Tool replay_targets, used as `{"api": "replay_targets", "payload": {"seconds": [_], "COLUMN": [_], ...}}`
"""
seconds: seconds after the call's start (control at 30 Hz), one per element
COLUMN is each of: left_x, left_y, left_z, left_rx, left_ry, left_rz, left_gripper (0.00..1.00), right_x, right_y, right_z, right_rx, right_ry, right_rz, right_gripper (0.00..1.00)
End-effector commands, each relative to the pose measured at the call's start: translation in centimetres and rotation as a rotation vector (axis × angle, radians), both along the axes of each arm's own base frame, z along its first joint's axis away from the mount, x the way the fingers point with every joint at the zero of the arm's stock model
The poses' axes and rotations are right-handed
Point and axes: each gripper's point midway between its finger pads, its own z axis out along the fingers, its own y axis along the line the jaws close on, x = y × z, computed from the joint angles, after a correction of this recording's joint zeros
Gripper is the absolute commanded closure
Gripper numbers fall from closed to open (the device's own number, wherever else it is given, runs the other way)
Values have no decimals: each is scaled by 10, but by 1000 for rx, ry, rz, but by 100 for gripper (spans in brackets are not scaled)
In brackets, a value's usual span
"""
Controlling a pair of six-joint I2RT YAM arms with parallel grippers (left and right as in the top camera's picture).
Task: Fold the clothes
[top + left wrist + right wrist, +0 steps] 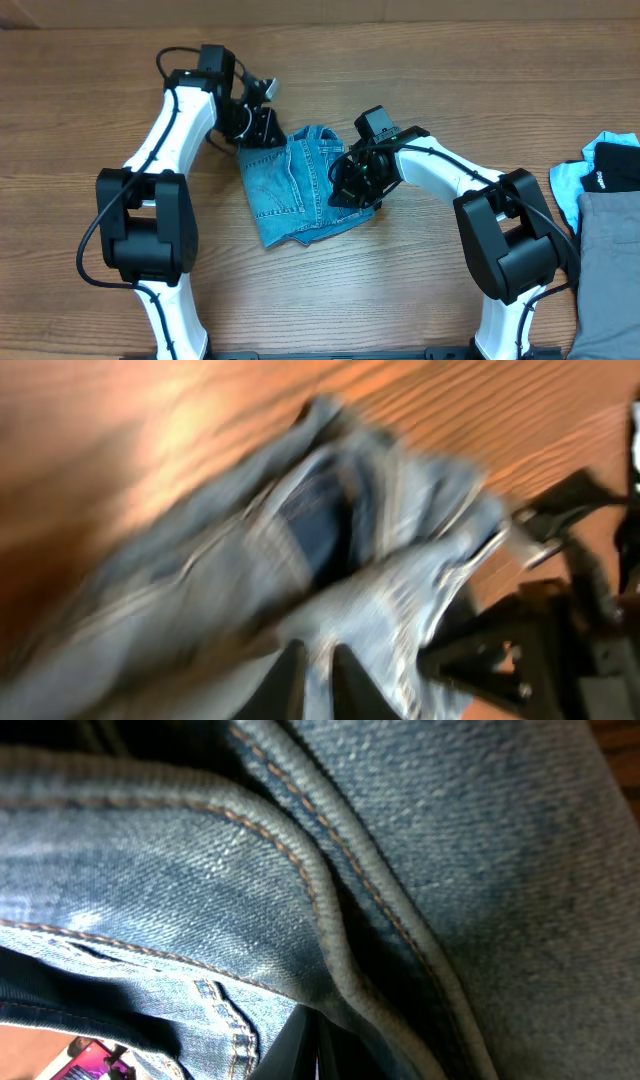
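Overhead: the jeans lie folded up near the middle of the surface. The left fingers are at the jeans' far-left corner and the right fingers on their right edge. Only the right fingers seem to hold the folded bundle, with no matching hold on the left, so a lift may raise one layer only and drag the rest into a twist. The fold would then come out skewed.

Left wrist: the view is blurred. The fingers stand narrow with a strip of denim between them, seemingly pinched – a thin hold near the tips that a sharp pull could slip.

Right wrist: denim fills the view. The fingers are closed tight, apparently on the cloth by a thick stitched seam, though how much lies inside is hidden. A bulky seam could squeeze out under tension.
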Motion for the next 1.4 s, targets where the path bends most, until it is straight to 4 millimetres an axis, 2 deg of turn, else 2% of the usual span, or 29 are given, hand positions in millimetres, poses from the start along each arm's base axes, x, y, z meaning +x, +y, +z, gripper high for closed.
{"api": "replay_targets", "payload": {"seconds": [0.0, 0.2, 0.3, 0.37, 0.43, 0.53, 0.67, 0.77, 0.83, 0.9, 0.93, 0.97, 1.0, 1.07, 1.1, 1.23, 1.3, 1.37], "left_x": [-13, -13, -9, -6, 4, 33, 72, 84, 77, 59, 38, 29, 18, -2, -11, -30, -37, -43], "left_y": [-43, -67, -71, -70, -64, -49, -20, 3, 12, 17, 20, 20, 21, 22, 24, 30, 35, 38], "left_z": [-9, -60, -91, -101, -99, -71, -5, 50, 79, 95, 99, 99, 97, 88, 82, 51, 33, 15], "left_rx": [-99, -42, -28, -30, -32, -52, -79, -94, -113, -102, -82, -75, -70, -58, -43, -3, 29, 41], "left_ry": [-54, -60, -23, -8, -24, -95, -214, -276, -280, -258, -210, -184, -147, -64, -25, 71, 98, 124], "left_rz": [-165, -221, -190, -163, -130, -62, 17, 59, 60, 32, 7, -5, -20, -47, -51, -52, -49, -41], "left_gripper": [95, 96, 96, 94, 92, 87, 78, 74, 72, 71, 70, 70, 73, 91, 96, 96, 96, 96], "right_x": [-9, -10, -10, -12, -14, -13, -14, -16, -16, -14, -8, -3, 2, 11, 16, 25, 26, 26], "right_y": [-31, -31, -31, -32, -33, -33, -33, -34, -34, -32, -27, -24, -22, -17, -13, 12, 23, 32], "right_z": [-39, -39, -39, -39, -37, -31, -27, -27, -25, -14, 4, 16, 31, 63, 81, 147, 162, 163], "right_rx": [-175, -175, -176, -180, -181, -172, -170, -175, -169, -142, -95, -73, -55, -16, 11, 188, 247, 266], "right_ry": [48, 49, 51, 60, 63, 33, 29, 38, 22, -18, -87, -135, -190, -309, -370, -578, -623, -614], "right_rz": [-32, -32, -32, -32, -26, 9, 13, 14, 36, 70, 105, 125, 145, 179, 192, 230, 237, 222], "right_gripper": [95, 95, 95, 95, 95, 93, 91, 91, 91, 91, 91, 91, 91, 91, 91, 96, 96, 96]}}
